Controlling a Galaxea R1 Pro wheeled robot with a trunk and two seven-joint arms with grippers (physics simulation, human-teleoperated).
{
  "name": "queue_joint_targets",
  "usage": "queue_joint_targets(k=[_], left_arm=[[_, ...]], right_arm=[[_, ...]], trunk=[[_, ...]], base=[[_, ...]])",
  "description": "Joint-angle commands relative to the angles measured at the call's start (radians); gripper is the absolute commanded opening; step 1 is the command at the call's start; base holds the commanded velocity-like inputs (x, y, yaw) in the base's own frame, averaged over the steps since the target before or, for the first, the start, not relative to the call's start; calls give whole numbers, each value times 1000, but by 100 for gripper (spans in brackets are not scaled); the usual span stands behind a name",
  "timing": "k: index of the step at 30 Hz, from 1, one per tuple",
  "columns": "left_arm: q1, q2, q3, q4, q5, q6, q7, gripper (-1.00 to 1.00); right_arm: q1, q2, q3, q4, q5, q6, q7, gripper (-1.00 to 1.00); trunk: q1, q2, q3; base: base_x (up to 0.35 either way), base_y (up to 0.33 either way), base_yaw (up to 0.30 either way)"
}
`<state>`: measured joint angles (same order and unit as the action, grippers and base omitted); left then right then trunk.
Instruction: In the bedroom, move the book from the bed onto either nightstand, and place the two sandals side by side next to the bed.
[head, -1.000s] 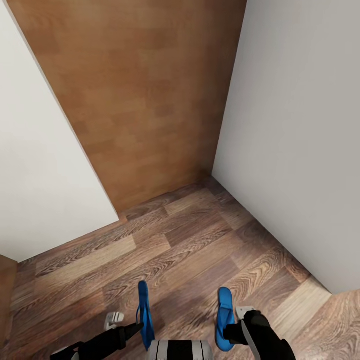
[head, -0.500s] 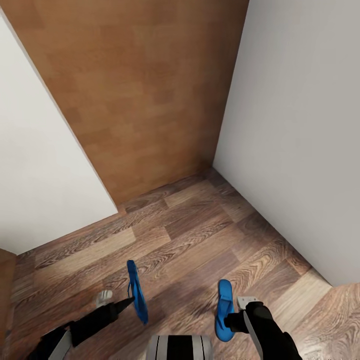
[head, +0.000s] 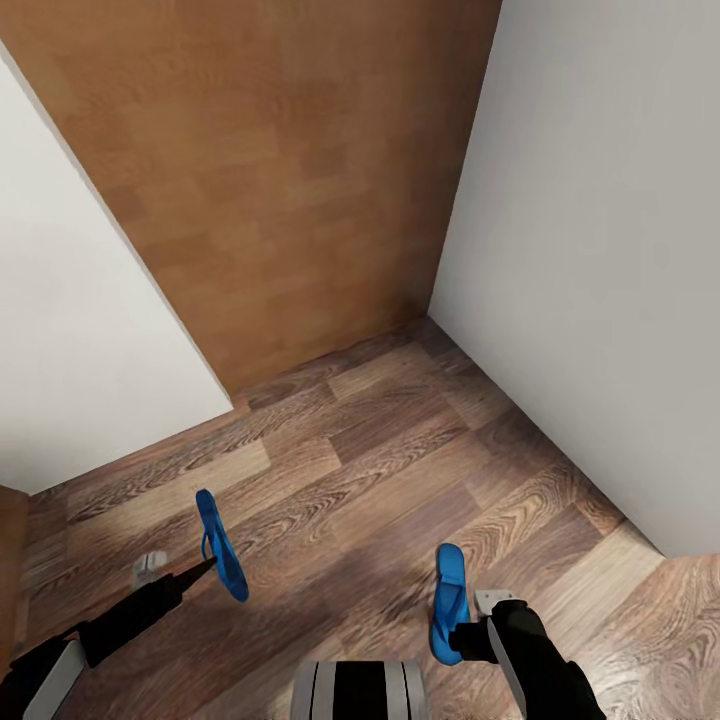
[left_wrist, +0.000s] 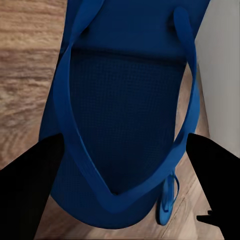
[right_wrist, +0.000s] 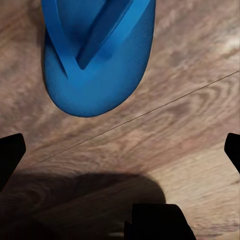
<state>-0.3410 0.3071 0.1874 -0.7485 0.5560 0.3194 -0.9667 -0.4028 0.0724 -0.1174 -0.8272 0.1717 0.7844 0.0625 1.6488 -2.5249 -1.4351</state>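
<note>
Sandals: one (head: 220, 545) pinched edge-up in our left end effector (head: 203, 570), above the floor (head: 340, 480); other (head: 449, 603) flat by our right end effector (head: 462, 640) (spread, empty). Risk: thin sole slipping out and landing askew.

Matt blue sandals (head: 221, 545), wood-grain plank floor (head: 380, 480)

No text, label, brand, number or sign can be read anywhere in these views.
</note>
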Motion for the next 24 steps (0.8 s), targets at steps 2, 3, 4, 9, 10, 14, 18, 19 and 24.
queue_joint_targets(k=[2, 3, 4, 9, 10, 14, 18, 19, 24], left_arm=[[0, 0, 1, 1, 7, 9, -3, -100], [0, 0, 0, 1, 7, 9, -3, -100], [0, -1, 0, 1, 7, 10, -3, -100], [0, -18, -2, 1, 7, 10, -3, -100], [0, -21, -2, 0, 7, 10, -4, -100], [0, -26, -2, 1, 7, 10, -4, -100], [0, -40, -2, 1, 7, 10, -4, -100], [0, -41, -2, 1, 7, 10, -4, -100], [0, -45, -2, 2, 7, 10, -4, -100]], right_arm=[[0, 1, -5, -33, 9, 26, 7, 100], [0, 0, -5, -53, 9, 44, 7, 100], [0, 0, -5, -63, 9, 53, 7, 100], [-1, 0, -4, -236, 7, 94, 7, 100], [-1, 0, -3, -270, 6, 96, 7, 100], [0, 0, 0, -331, 2, 94, 10, 100], [-1, 2, 1, -336, 1, 73, 11, 100], [-1, 3, 1, -335, 1, 68, 11, 100], [1, 7, 5, -329, -1, -29, 11, 100]], trunk=[[1, -1, -8], [1, -1, -12], [2, -1, -16], [4, -2, -36], [4, -3, -39], [6, -4, -55], [8, -5, -70], [8, -5, -74], [11, -6, -94]], base=[[0, 0, 0], [0, 0, 0], [0, 0, 0], [0, 0, 0], [0, 0, 0], [0, 0, 0], [0, 0, 0], [0, 0, 0], [0, 0, 0]])
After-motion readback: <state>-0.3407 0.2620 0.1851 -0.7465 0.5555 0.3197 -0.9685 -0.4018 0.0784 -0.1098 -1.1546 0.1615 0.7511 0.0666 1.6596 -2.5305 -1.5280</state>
